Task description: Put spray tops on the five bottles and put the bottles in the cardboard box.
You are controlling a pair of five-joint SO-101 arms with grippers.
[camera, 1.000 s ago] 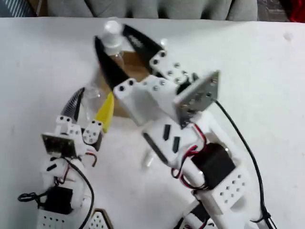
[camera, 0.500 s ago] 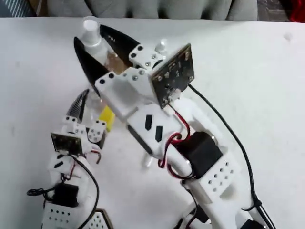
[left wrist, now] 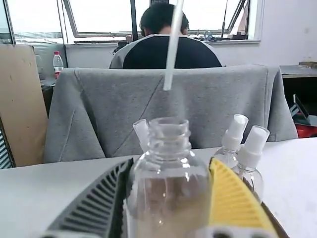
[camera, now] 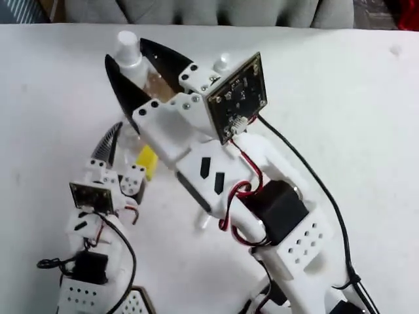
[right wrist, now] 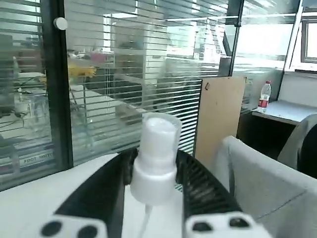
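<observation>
Over the last second my right arm has swung the spray top [camera: 127, 47] across the table [camera: 340, 78] toward its far left, then all but stopped. The top's dip tube [left wrist: 172, 44] now hangs just above the open neck of the bottle [left wrist: 168, 188] (lined up well enough, I judge, for a straight descent). The right jaws are clamped on the spray top's collar. The left jaws grip the bottle upright, with three capped bottles [left wrist: 245, 148] just behind it.

White spray top [right wrist: 154, 158], clear bottle [left wrist: 168, 196], white table [camera: 347, 78]
</observation>
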